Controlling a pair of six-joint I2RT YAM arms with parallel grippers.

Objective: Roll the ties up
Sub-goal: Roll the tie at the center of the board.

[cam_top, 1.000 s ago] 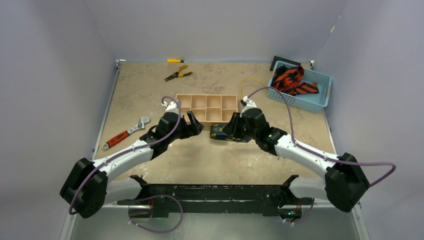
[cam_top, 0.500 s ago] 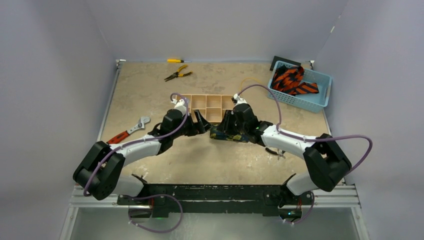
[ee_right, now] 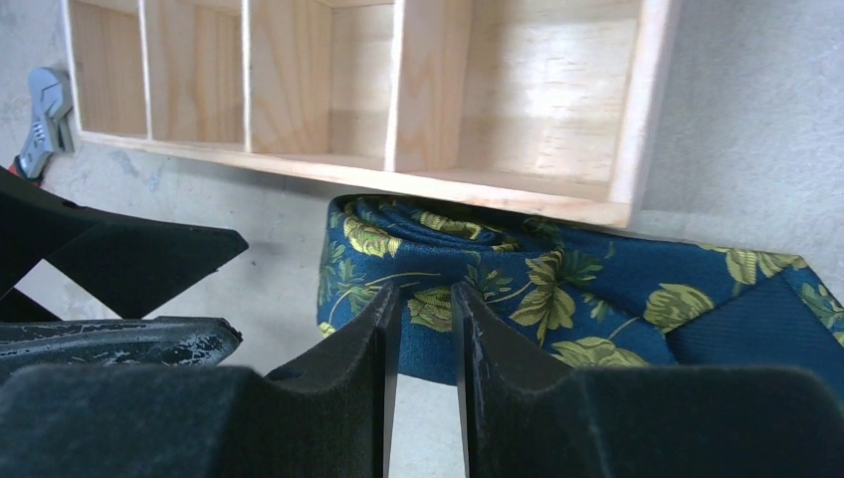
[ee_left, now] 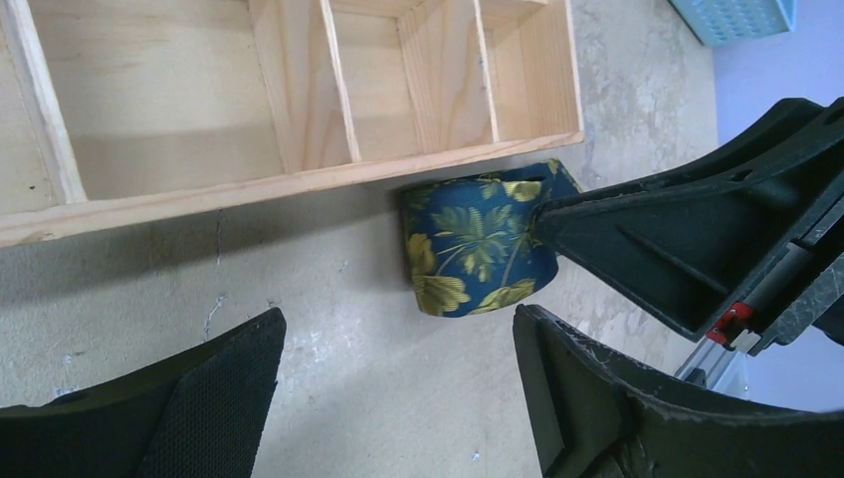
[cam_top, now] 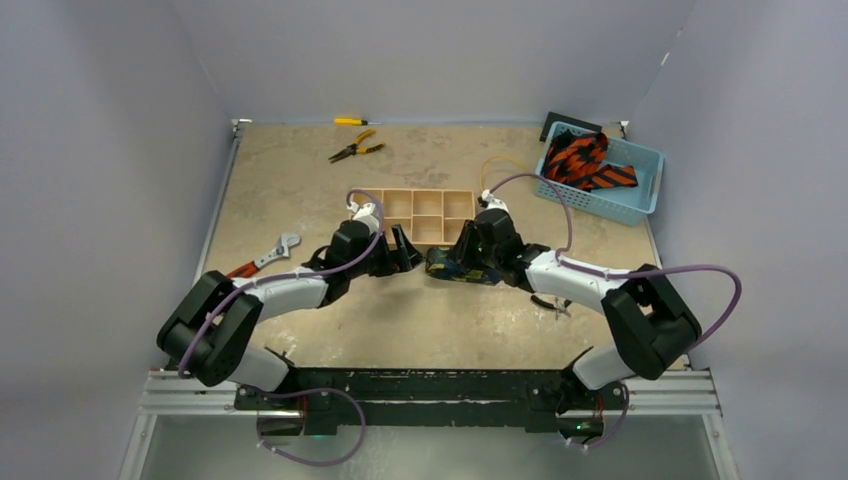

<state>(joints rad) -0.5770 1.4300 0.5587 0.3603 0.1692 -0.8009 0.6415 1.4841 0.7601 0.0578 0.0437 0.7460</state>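
A navy tie [cam_top: 447, 266] with yellow leaf print lies partly rolled against the near wall of the wooden tray [cam_top: 415, 190]. In the right wrist view its roll [ee_right: 418, 229] stands on edge and its tail runs off to the right. My right gripper [ee_right: 426, 291] has its jaws nearly together, pinching the near wall of the roll. My left gripper [ee_left: 398, 319] stands wide open just left of the roll [ee_left: 473, 239], touching nothing. Orange-red ties with black stripes [cam_top: 580, 160] sit in the blue basket [cam_top: 640, 205].
The tray's compartments [ee_left: 299, 184] show nothing inside. A red-handled wrench [cam_top: 255, 265] lies to the left. Pliers [cam_top: 355, 148] and a yellow screwdriver [cam_top: 350, 121] lie at the back. A thin yellow cord [cam_top: 500, 162] loops behind the tray.
Both arms have lowered a little. The right gripper has hardly moved the navy tie from the tray's near wall, and its jaws have narrowed slightly.
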